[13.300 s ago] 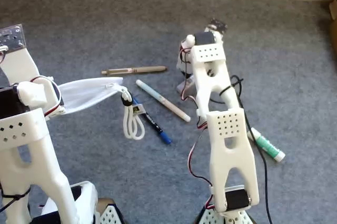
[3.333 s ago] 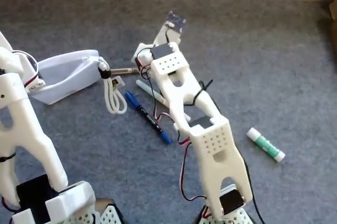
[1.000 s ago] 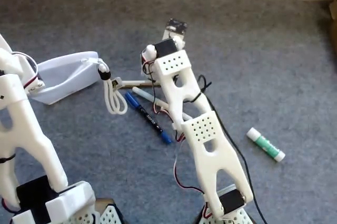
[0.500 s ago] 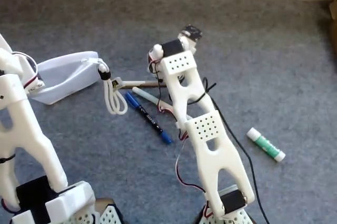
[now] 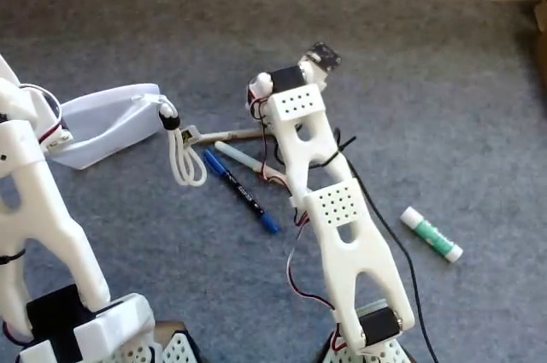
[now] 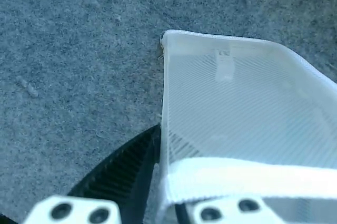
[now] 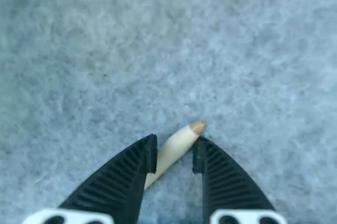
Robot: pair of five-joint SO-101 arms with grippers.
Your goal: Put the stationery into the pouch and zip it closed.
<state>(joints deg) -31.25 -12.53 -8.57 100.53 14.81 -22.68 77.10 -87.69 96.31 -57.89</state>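
Observation:
A white mesh pouch point(image 5: 111, 120) is held off the carpet at the left, mouth open, by my left gripper point(image 5: 60, 137), which is shut on its edge point(image 6: 163, 145). The pouch's mesh point(image 6: 242, 103) hangs beyond the fingers. A black zip pull point(image 5: 171, 120) and a white cord loop point(image 5: 186, 166) dangle from it. A beige pen point(image 5: 222, 134) lies to the right of the pouch. My right gripper point(image 5: 263, 126) is narrowly open astride the pen's right tip point(image 7: 181, 139), fingers pointing down point(image 7: 174, 142). A pale blue pen point(image 5: 241, 158) and a blue marker point(image 5: 239, 192) lie nearby.
A green and white glue stick point(image 5: 432, 233) lies apart at the right on the grey carpet point(image 5: 444, 90). A pale wall edge runs along the far side. A black cable point(image 5: 389, 239) trails beside the right arm.
Over the last second my right arm has swung rightward along the beige pen to its right end; the pen hardly moved. The left arm and pouch stay still.

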